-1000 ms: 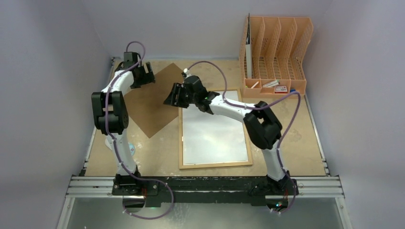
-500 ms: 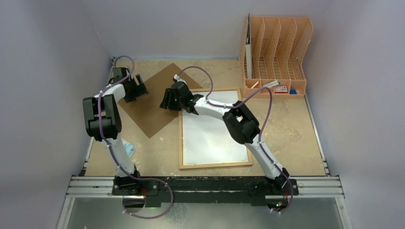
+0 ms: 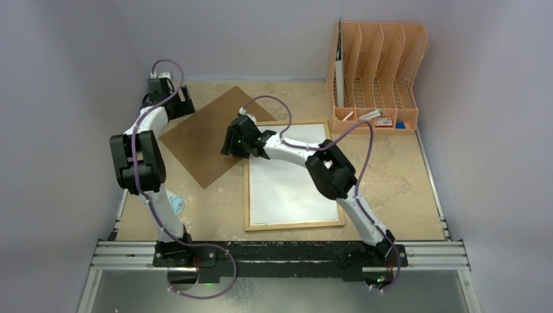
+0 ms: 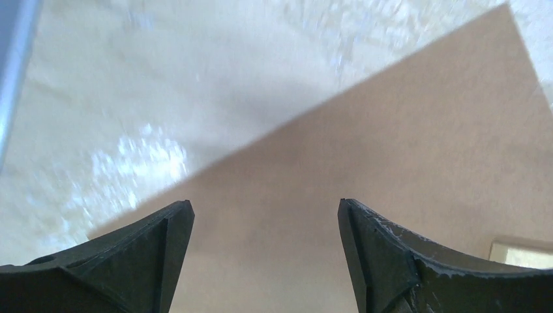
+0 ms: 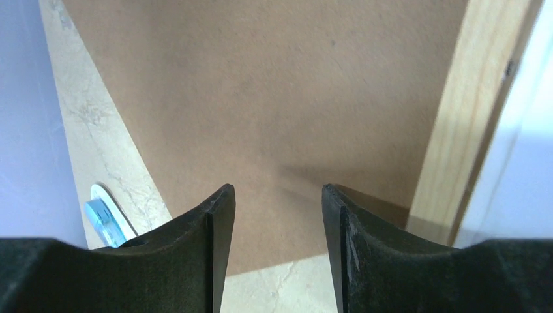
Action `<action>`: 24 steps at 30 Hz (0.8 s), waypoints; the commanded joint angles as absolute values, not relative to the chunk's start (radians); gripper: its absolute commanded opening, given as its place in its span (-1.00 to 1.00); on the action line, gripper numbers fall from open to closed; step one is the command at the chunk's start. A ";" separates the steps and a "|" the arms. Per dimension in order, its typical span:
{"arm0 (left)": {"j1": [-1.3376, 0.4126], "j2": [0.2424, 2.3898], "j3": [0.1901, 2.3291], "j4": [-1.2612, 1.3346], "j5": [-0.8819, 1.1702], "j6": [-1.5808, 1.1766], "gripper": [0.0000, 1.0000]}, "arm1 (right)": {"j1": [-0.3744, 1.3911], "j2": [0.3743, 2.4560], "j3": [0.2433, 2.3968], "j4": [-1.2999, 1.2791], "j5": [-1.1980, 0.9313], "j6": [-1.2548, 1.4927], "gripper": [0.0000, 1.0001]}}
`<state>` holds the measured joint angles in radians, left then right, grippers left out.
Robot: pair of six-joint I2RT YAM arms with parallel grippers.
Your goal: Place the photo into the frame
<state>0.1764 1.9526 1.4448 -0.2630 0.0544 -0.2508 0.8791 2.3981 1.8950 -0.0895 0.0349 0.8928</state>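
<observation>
The right claw [image 3: 233, 145] [image 5: 277, 190] points down with its two fingers partly apart and nothing between them. Right under it is the brown back board [image 3: 205, 140] [image 5: 274, 85], close to the corner of the board that meets the frame [image 3: 295, 225]. I cannot tell if the fingers touch the board or hang just above it. In the right wrist view, the light wood edge of the frame [image 5: 456, 111] is at 3 o'clock from the fingers, just beside the board. The left claw [image 3: 175, 104] [image 4: 265, 205] is open as wide as it goes and holds nothing. It is over the far left edge of the same board [image 4: 365, 150], at about 10 o'clock from the board's middle. The board lies flat on the table [image 3: 404, 189], turned like a diamond, at 9 o'clock from the frame. The frame lies flat too, with only white showing inside it. A small blue thing [image 3: 177, 206] is at 7 o'clock from the board, and an orange file rack [image 3: 378, 72] stands at 1 o'clock from the frame. I cannot see the photo in any view, so I cannot say where it is. I think the job is only just begun: the back is off the frame, but the photo is not in yet, and the back must go on again after that.
</observation>
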 commanded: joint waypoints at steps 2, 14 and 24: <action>0.179 2.046 1.548 -0.103 0.033 -0.085 0.73 | 0.885 2.329 1.835 -0.247 0.004 0.984 0.13; 0.207 2.281 1.728 -0.174 0.143 -0.145 0.61 | 0.887 2.344 1.885 -0.345 -0.101 1.116 0.15; 0.209 2.246 1.657 -0.284 0.163 -0.212 0.50 | 0.864 2.392 1.862 -0.313 0.010 1.228 0.13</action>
<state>0.2047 2.2780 1.7016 -0.1661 0.1299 -0.1600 0.8734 2.3512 1.8435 -0.2371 -0.0875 1.1873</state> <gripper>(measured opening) 0.762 0.566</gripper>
